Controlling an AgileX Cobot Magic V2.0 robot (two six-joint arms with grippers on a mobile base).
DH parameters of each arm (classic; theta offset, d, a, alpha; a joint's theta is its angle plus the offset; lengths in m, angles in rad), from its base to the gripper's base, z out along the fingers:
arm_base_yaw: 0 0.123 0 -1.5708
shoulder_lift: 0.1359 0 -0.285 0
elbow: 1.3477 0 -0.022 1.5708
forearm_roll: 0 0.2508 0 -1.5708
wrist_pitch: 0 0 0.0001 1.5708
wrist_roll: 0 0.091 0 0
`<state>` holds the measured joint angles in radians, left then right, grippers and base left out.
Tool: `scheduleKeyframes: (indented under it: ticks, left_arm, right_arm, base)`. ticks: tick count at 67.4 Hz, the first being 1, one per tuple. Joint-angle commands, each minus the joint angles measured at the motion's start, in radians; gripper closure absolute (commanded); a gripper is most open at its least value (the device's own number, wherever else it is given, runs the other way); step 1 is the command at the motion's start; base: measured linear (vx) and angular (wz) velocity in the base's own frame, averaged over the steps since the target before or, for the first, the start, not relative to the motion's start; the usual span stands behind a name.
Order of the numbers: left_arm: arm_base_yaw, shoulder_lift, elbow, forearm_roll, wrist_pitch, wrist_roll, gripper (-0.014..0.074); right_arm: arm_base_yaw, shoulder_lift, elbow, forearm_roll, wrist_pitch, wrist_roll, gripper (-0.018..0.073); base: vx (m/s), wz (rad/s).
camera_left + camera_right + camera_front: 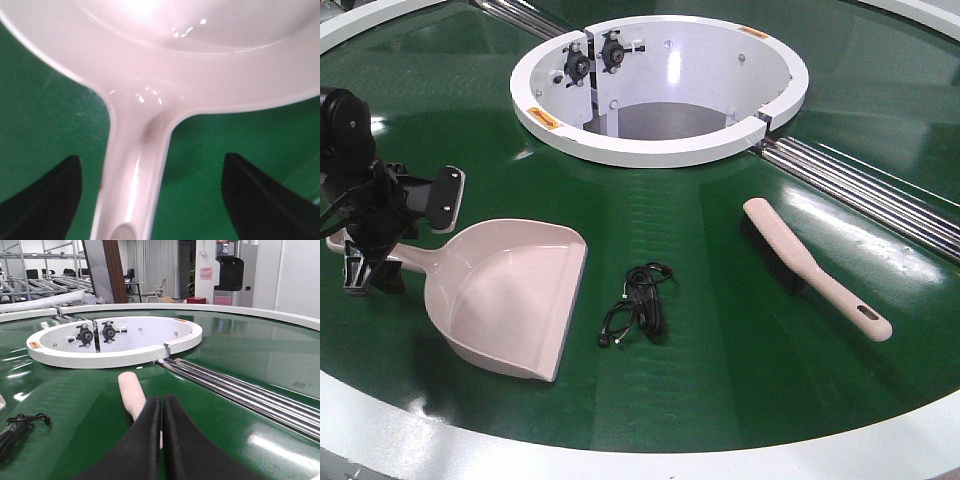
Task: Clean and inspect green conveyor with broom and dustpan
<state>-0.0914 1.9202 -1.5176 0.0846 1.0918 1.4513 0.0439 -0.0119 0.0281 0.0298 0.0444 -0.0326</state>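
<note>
One wide-open left pincer [150, 165] straddles dustpan [200, 70].

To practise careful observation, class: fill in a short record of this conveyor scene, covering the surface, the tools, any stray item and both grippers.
Surface: green conveyor, white centre hub, metal rails
Dustpan: flat on the belt
Broom: on the belt, untouched
Stray item: black cable between the two tools
Left gripper: open, fingers either side of the dustpan handle
Right gripper: shut, short of the broom
</note>
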Motion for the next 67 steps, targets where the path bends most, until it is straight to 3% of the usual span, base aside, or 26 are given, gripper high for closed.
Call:
scheduleKeyframes:
  ticks: [1,27,39,56,67]
  left_arm:
    - [-0.014,-0.033,-0.027,0.001,-0.036,0.037,0.0063]
    - [-0.015,0.017,-0.027,0.053,-0.065,0.039,0.0097]
    - [-0.015,0.017,-0.027,0.052,-0.062,0.045,0.0265]
    - [-0.015,0.014,-0.027,0.074,-0.033,0.046,0.0589]
    - [-0.031,-0.005,-0.027,0.138,-0.024,0.046,0.0605]
  right_arm:
    - [-0.002,-0.010,0.004,-0.012,-0.069,-0.004,0.0568]
    - [-0.004,-0.010,0.004,-0.012,-0.069,-0.004,0.0568]
    - [-0.004,-0.010,0.004,-0.012,-0.069,-0.004,0.0568]
    - [-0.004,-0.010,0.004,-0.012,-0.069,-0.004,0.0568]
    - [-0.004,-0.010,0.004,-0.012,-0.069,-0.004,0.0568]
  base:
    - [0.00,0.00]
    - [0.00,0.00]
    - [0.00,0.00]
    - [0.00,0.00]
    - [0.00,0.00]
